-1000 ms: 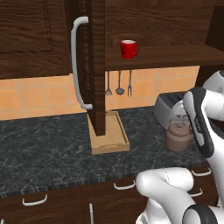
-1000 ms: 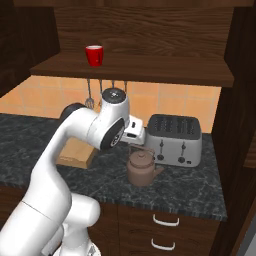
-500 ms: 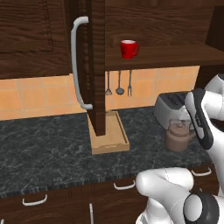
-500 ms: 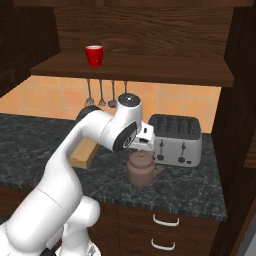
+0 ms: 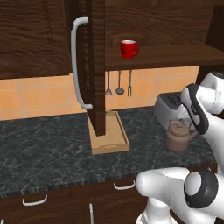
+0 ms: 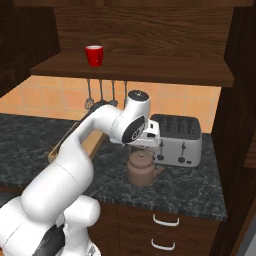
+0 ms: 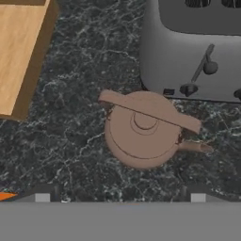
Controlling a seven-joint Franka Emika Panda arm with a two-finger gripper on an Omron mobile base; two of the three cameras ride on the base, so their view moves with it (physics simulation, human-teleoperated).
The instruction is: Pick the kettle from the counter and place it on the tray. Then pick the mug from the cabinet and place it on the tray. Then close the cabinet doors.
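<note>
Running the length of the scene, the dark marbled counter (image 5: 48, 153) carries everything the first step needs. Above it the wall cabinet (image 6: 150, 45) has its cabinet doors (image 5: 97, 65) swung out, one edge-on in the left base view with its long silver handle (image 5: 76, 65) facing the camera; that leaves the shelf exposed, and the red mug (image 6: 94, 55) sits alone on it, upright, ready for the second step. Below the open door the wooden tray (image 5: 109, 135) lies flat on the counter, bare, so neither item has been delivered yet. A silver toaster (image 6: 177, 140) stands against the tiled wall, and just in front of it, close to touching, rests the kettle (image 7: 143, 129), upright, handle arching over its lid, spout pointing away from the tray. Small utensils (image 5: 119, 83) hang on the wall under the shelf.

The arm bends up from the base and folds over, its wrist turned down so the gripper (image 7: 120, 193) hangs directly above the kettle, apart from it. The jaws stand wide and hold nothing, with the fingertips (image 7: 44, 192) still short of the kettle. Judging from this, the step in hand is the descent to grasp the kettle.
</note>
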